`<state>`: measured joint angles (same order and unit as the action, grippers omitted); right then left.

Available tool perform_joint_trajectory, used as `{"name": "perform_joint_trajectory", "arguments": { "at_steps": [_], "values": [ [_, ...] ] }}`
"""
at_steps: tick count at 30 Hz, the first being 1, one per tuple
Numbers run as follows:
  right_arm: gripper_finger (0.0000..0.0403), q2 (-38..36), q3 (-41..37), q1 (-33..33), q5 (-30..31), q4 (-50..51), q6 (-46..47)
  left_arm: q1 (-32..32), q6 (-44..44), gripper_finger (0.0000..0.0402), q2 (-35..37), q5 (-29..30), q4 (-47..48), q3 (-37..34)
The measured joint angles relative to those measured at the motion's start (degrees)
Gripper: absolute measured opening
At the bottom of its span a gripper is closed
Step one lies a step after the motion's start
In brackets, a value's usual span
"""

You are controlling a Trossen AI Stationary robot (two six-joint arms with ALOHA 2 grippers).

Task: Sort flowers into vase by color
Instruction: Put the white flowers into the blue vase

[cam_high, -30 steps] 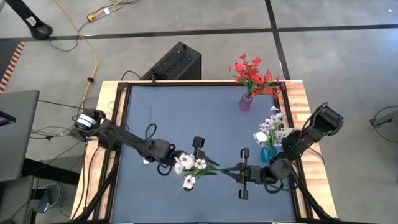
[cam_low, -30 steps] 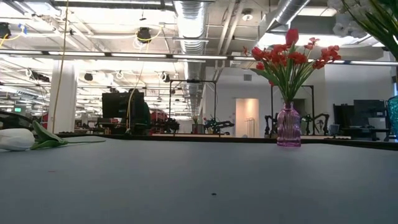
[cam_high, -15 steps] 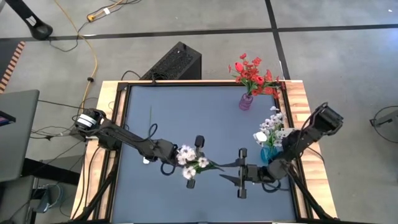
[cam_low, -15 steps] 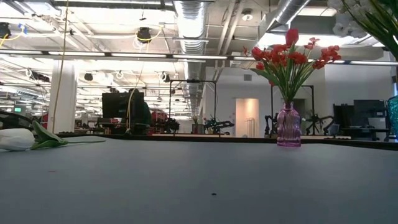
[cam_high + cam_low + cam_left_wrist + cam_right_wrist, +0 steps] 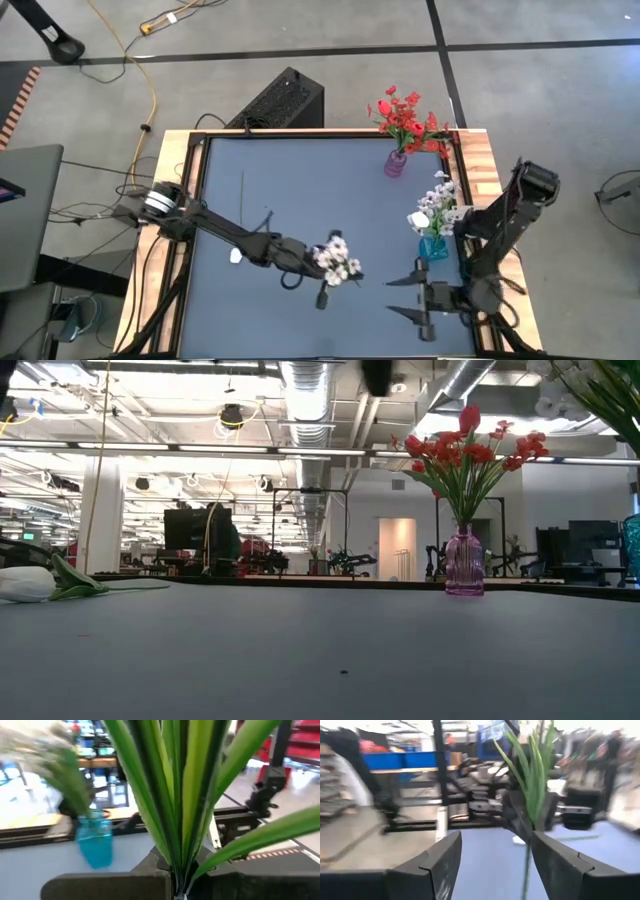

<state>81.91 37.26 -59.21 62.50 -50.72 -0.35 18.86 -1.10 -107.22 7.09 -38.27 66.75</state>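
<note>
High view gives you the left gripper (image 5: 322, 285) near the middle of the desk's near edge, clenched on a white blossom spray (image 5: 337, 260); your left wrist view confirms it, with the green stems and leaves (image 5: 175, 810) pinched between the dark fingers. Your right gripper (image 5: 418, 297) sits close to the near right corner, its fingers spread wide and holding nothing. Just beyond it, by the right edge, the blue vase (image 5: 433, 247) stands upright with white flowers (image 5: 432, 205) in it. At the far right corner you have the pink vase (image 5: 396, 163) carrying the red flowers (image 5: 405, 115). One white tulip (image 5: 28, 584) lies flat near the left edge; the small pale spot (image 5: 235, 256) beside your left arm is probably that same bloom.
</note>
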Motion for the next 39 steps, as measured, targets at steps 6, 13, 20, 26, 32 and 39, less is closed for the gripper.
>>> {"name": "perform_joint_trajectory", "arguments": {
  "at_steps": [6,13,20,26,32,39],
  "values": [
    [0.0265,-6.0,0.1,-5.5,0.4,17.2,18.7,0.1,2.6,0.0,-10.2,-7.8,4.2,13.2],
    [0.0265,-7.4,4.9,-6.3,-7.0,43.8,33.4,0.8,8.4,0.0,-16.5,-11.1,16.8,29.4],
    [0.0265,-4.5,7.7,-2.1,-9.8,49.4,32.8,1.1,9.9,0.0,-18.6,-11.1,18.4,33.1],
    [0.0259,-3.8,8.1,1.1,-12.4,48.8,30.0,0.5,8.3,0.0,-18.6,-10.7,18.0,33.2],
    [0.0209,-3.9,8.1,2.5,-13.2,48.6,29.7,0.6,8.2,0.0,-18.6,-7.4,18.5,33.2],
    [0.0106,-4.0,8.1,2.7,-13.2,48.6,28.3,0.6,8.6,0.0015,-18.6,-6.1,18.9,33.2]
  ]
}}
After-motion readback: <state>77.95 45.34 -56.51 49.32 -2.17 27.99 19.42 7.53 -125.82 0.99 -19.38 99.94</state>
